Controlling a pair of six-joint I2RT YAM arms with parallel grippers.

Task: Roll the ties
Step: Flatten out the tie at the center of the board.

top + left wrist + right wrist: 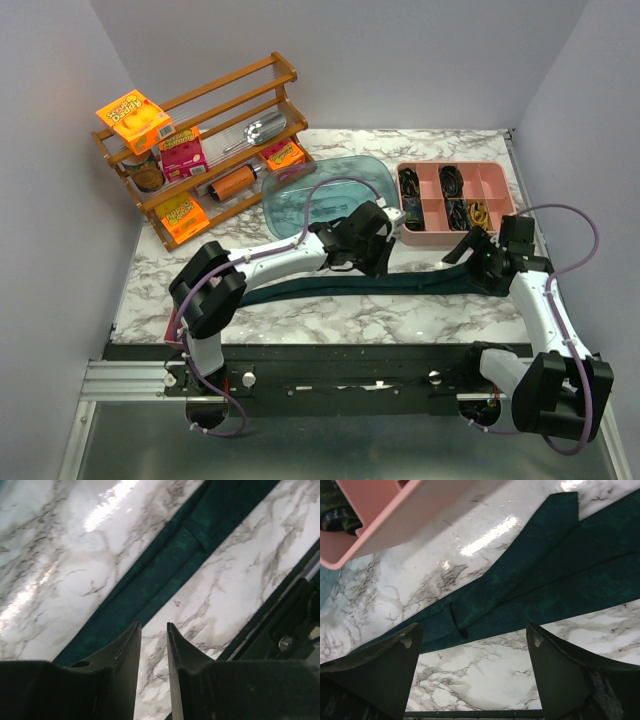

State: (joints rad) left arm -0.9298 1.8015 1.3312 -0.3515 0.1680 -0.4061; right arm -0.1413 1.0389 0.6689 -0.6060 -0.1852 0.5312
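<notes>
The dark teal tie (400, 283) lies flat across the marble table, running from the left arm's elbow to the right gripper. My left gripper (378, 262) hovers over its middle. In the left wrist view the tie (170, 565) runs diagonally just beyond the left gripper (154, 625), whose jaws stand a narrow gap apart with only marble between them. My right gripper (482, 265) is over the tie's right end. In the right wrist view the tie (545, 590) shows overlapping layers just beyond the wide-open right gripper (473, 625), which holds nothing.
A pink compartment tray (455, 236) with dark coiled items sits at the back right, its corner (405, 510) close to the right gripper. A translucent blue tub (300, 205) lies behind the left gripper. A wooden rack (200, 130) with boxes stands back left. The black front rail (280, 605) borders the table.
</notes>
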